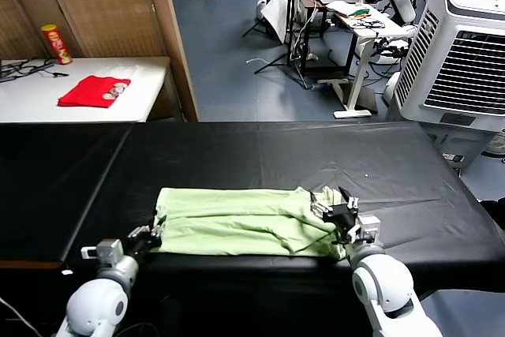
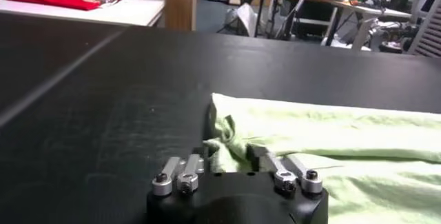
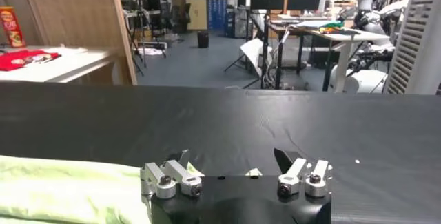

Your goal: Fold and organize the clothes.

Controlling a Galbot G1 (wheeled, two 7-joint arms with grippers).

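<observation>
1. shirt [image 1: 237,222], pale green, lies as a long band near the front edge of the black bench [image 1: 260,151], already folded lengthwise, with bunching at its right end.
2. left tool [image 1: 150,234] sits at the shirt's near-left corner, fingers closing on a puckered bit of the hem; the left wrist view shows cloth gathered between them.
3. right tool [image 1: 341,219] is over the right end, fingers apart, holding nothing.
4. judgement: the step is gripping the left end. the left tool should close on all layers at the edge.
5. a one-layer pinch risks the fold sliding open.
6. red garment [image 1: 95,91] on the far-left white bench is not involved.
</observation>
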